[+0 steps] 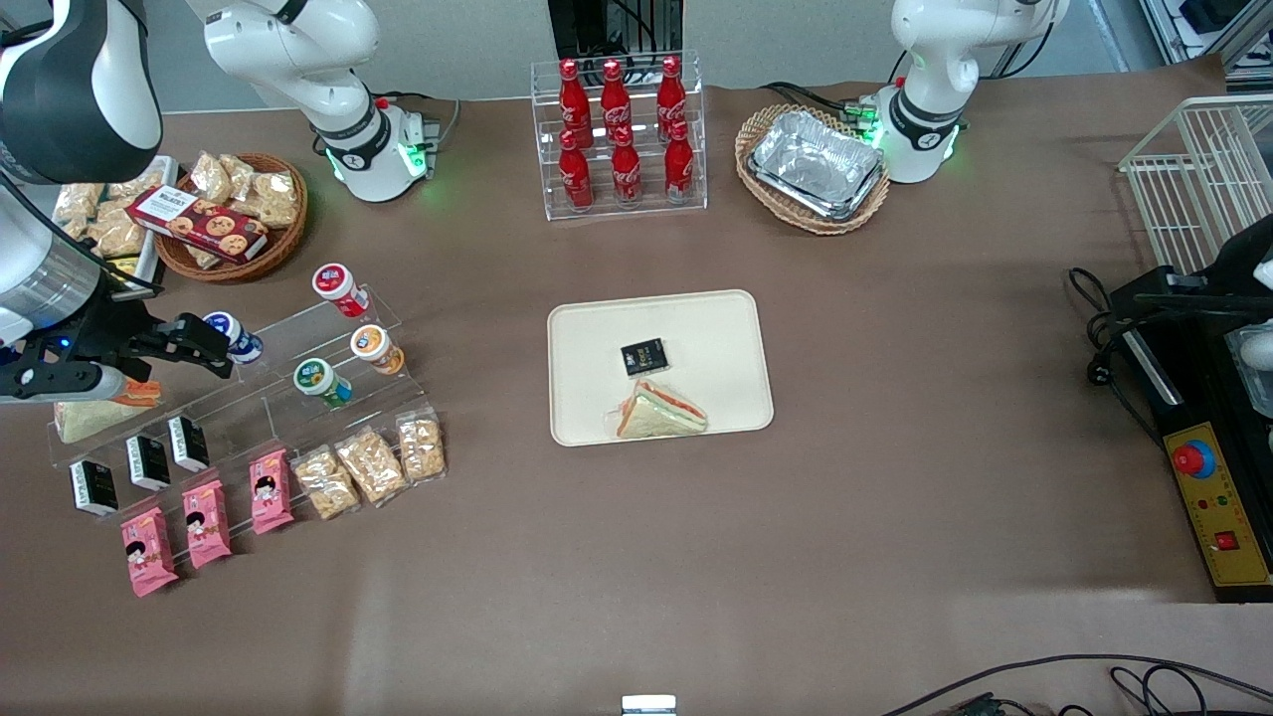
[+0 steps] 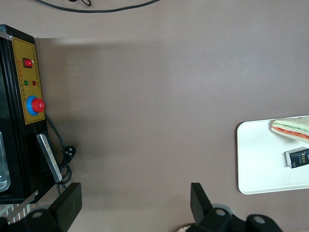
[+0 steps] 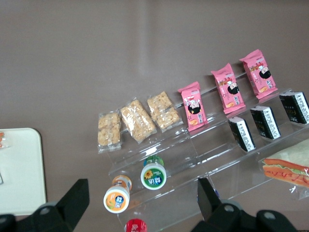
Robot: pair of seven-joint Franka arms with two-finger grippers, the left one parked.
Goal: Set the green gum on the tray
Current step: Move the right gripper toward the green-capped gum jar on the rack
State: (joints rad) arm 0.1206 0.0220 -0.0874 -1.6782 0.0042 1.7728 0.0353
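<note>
The green gum lies on a step of a clear acrylic display shelf, its green lid with a sunflower facing the right wrist camera. The cream tray lies mid-table and holds a sandwich and a small dark packet; its edge shows in the right wrist view. My right gripper hovers above the shelf, open and empty, beside the blue-lidded canister, apart from the green gum. In the right wrist view the gripper has its fingers spread wide over the canisters.
An orange-lidded canister and a red-lidded one sit by the green gum. Snack bars, pink packets and dark packets fill the shelf's nearer steps. A cola rack, a foil-tray basket and a snack basket stand farther from the camera.
</note>
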